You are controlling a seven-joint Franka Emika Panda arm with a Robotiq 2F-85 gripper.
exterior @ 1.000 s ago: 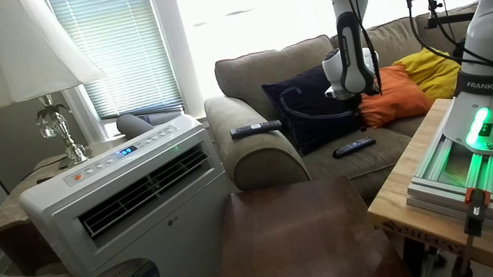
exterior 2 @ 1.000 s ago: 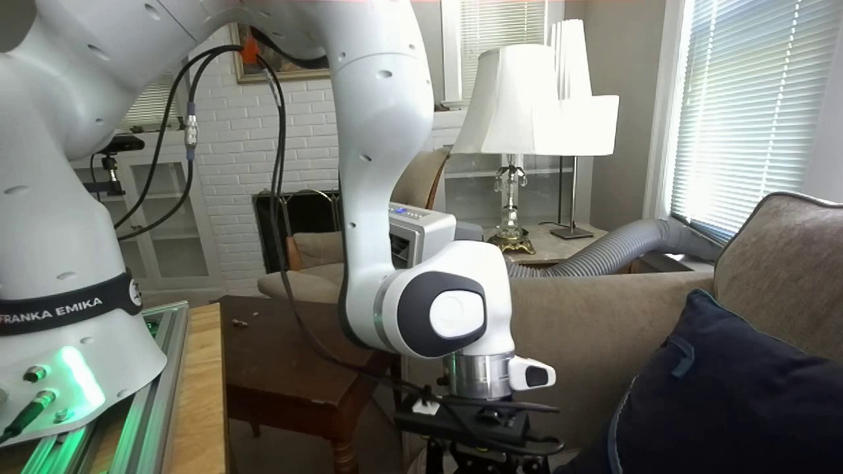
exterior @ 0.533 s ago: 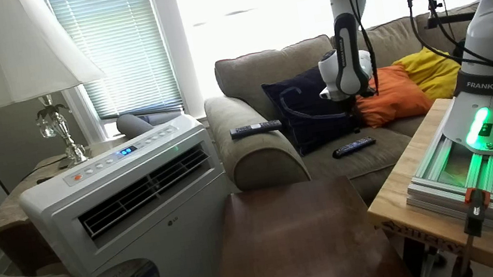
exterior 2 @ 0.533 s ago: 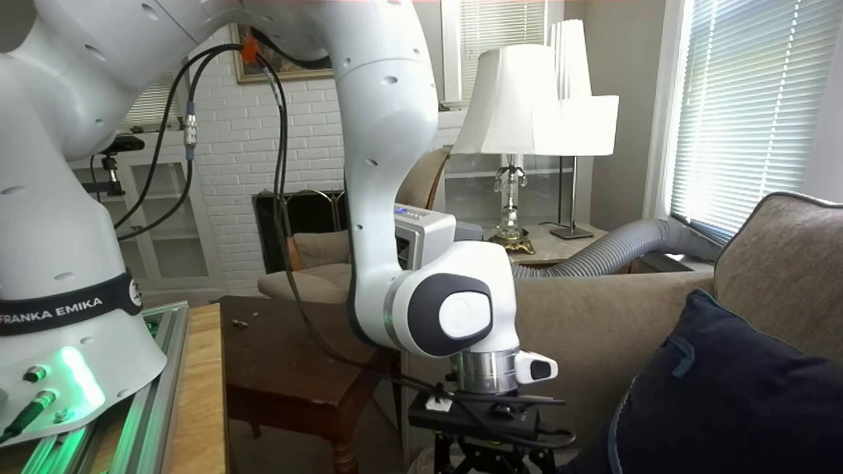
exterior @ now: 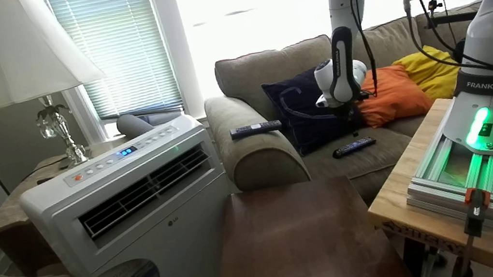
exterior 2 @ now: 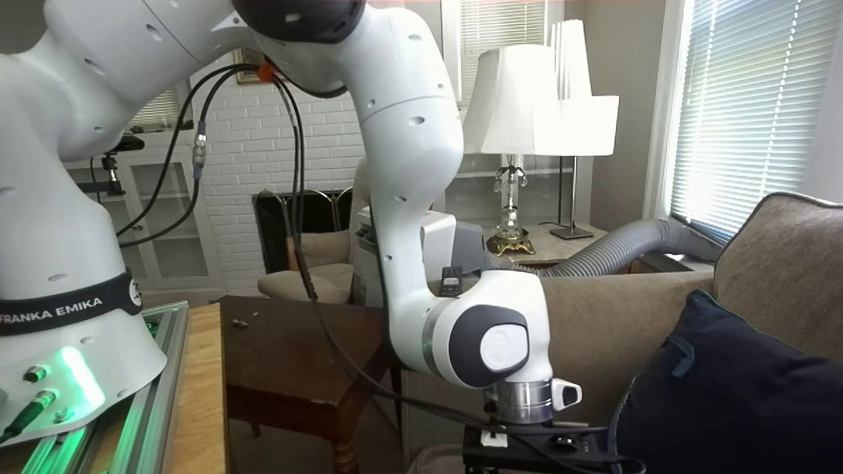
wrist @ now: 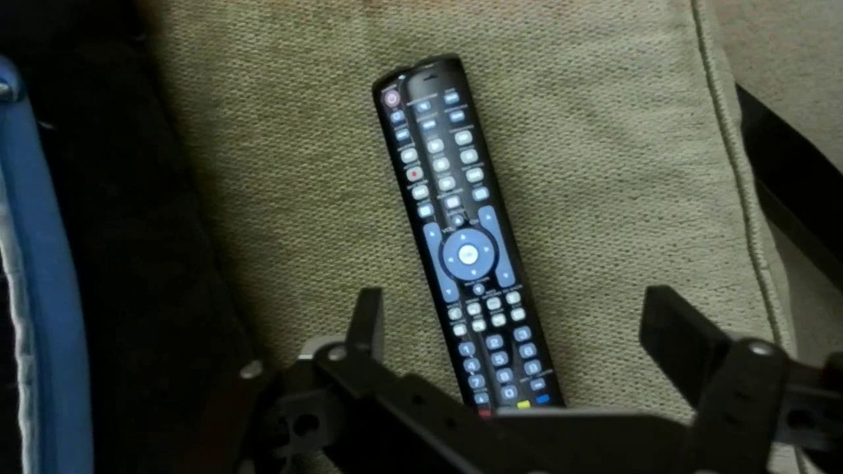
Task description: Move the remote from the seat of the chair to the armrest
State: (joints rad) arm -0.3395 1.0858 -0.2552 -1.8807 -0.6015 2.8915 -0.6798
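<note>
The remote (exterior: 354,147), black with many buttons, lies flat on the seat of the beige-grey couch-like chair (exterior: 268,69). In the wrist view the remote (wrist: 467,250) lies slightly slanted, its lower end hidden behind the gripper. My gripper (wrist: 514,319) is open and empty above it, one finger to each side, with fabric showing between fingers and remote. In an exterior view the fingers (exterior 2: 527,464) are mostly cut off by the bottom edge. The rounded armrest (exterior: 270,164) (exterior 2: 612,342) is at the chair's left end in an exterior view and also shows behind the arm.
A second dark remote (exterior: 256,129) lies on top of the armrest. A navy pillow (exterior: 311,114) leans close beside the gripper, with orange (exterior: 394,94) and yellow (exterior: 432,74) pillows farther along. A brown wooden table (exterior: 300,238) and white air conditioner (exterior: 170,247) stand in front.
The arm has moved lower, and the hand has shifted left in an exterior view, toward the navy pillow. The second remote on the armrest has come into sight behind the arm. Both remotes have stayed put.
</note>
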